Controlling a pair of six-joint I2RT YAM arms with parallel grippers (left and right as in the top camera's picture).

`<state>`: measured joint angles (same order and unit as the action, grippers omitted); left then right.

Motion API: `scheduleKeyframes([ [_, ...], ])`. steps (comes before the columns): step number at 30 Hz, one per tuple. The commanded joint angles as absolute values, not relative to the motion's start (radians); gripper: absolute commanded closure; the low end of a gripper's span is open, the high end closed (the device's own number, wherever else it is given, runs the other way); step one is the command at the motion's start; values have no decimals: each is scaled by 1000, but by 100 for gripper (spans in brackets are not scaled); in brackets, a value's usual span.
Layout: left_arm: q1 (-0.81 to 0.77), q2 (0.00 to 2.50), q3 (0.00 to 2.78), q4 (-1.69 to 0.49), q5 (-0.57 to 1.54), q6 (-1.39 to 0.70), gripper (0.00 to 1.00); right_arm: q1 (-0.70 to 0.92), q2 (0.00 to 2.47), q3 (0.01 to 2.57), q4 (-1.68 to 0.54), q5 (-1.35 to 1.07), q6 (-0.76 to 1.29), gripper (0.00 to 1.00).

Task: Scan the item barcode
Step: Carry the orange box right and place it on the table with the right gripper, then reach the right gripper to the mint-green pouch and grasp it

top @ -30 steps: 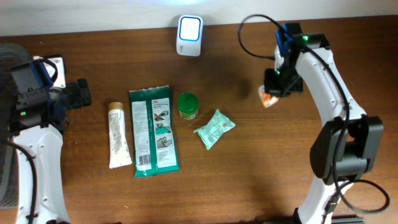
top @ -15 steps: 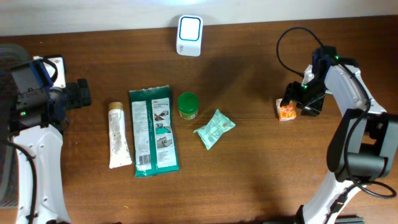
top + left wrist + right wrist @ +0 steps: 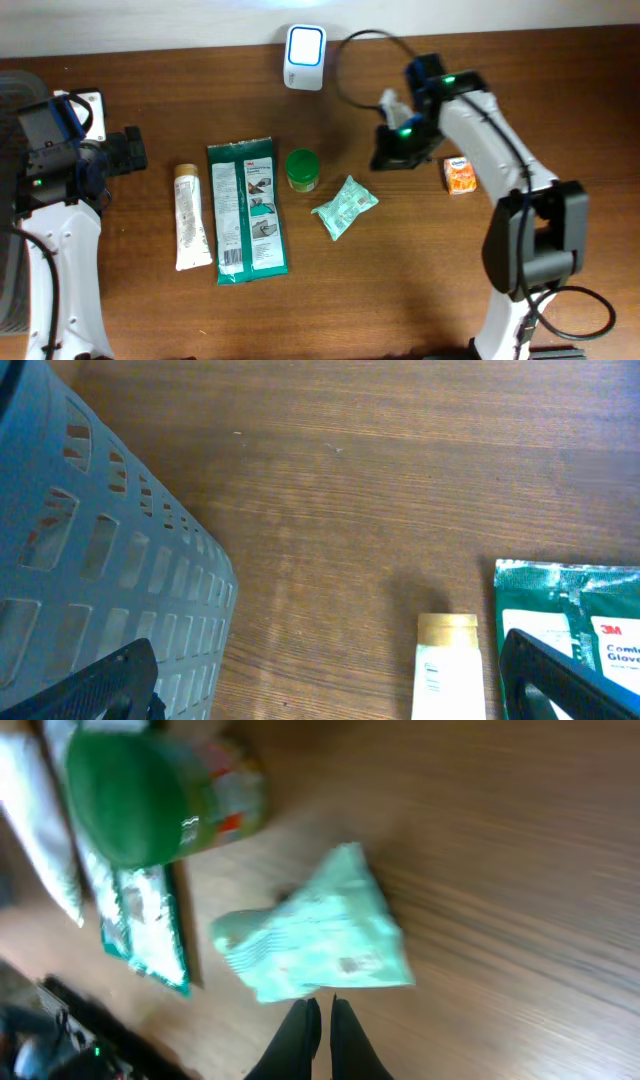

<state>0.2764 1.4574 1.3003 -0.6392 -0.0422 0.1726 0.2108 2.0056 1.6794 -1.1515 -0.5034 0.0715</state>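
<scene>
Several items lie on the brown table: a white tube (image 3: 190, 217), a green glove pack (image 3: 247, 210), a green-lidded jar (image 3: 302, 170), a mint-green pouch (image 3: 345, 207) and a small orange packet (image 3: 460, 176) alone at the right. The white scanner (image 3: 304, 58) stands at the back edge. My right gripper (image 3: 384, 160) hangs shut and empty just right of the jar, above and behind the pouch. In the right wrist view its tips (image 3: 322, 1025) sit close to the pouch (image 3: 320, 940). My left gripper (image 3: 128, 152) stays open at the far left, holding nothing.
A grey slotted basket (image 3: 90, 560) stands close by my left gripper (image 3: 330, 690). The tube's gold end (image 3: 447, 628) and a corner of the glove pack (image 3: 590, 600) lie between its wide-spread fingers. The jar (image 3: 140, 795) and glove pack (image 3: 150, 920) are left of the pouch.
My right gripper set the orange packet down at the right, let go, then swung left to above the mint pouch and shut again. The left arm has not moved.
</scene>
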Motion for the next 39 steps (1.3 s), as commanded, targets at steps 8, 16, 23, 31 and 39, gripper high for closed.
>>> scheduleKeyframes([
  [8,280,1443,1314,-641,-46,178,1,527,2000,1668,-1068,-323,145,96],
  [16,280,1443,1314,-641,-46,178,1,669,2000,1573,-922,-211,143,96],
  [23,280,1443,1314,-641,-46,178,1,687,2002,1494,-850,-101,-123,96],
  [31,280,1443,1314,-641,-46,178,1,687,2006,1470,-777,-43,-124,96],
  [39,280,1443,1314,-641,-46,178,1,687,2006,1412,-789,-14,-110,96],
])
